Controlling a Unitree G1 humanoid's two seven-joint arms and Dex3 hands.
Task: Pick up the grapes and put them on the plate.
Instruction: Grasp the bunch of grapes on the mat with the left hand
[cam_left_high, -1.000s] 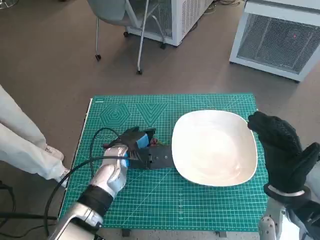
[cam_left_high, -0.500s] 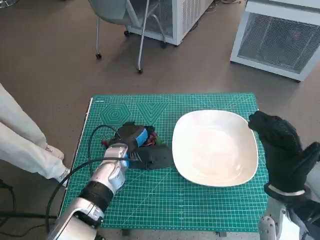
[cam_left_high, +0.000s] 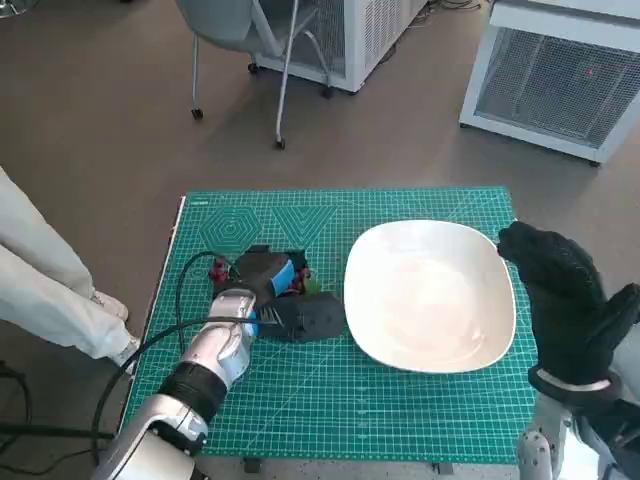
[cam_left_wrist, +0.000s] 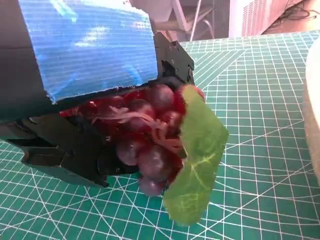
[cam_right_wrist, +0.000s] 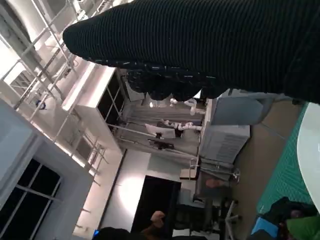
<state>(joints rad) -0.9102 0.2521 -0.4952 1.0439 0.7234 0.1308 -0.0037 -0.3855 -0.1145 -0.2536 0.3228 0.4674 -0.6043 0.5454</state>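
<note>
The grapes (cam_left_wrist: 150, 135) are gripped in the left hand (cam_left_high: 275, 290) just left of the plate (cam_left_high: 430, 295) — the nearer hand — while the gloved right hand (cam_left_high: 555, 290), its grasp unclear, is raised beside the right rim.

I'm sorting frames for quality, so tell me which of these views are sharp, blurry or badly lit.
Head view: evenly lit and sharp, with soft glare on the plate. Left wrist view: the grapes and leaf are in focus, the blue-taped left robot hand slightly soft. Right wrist view: turned sideways, the glove dark against bright windows.
</note>
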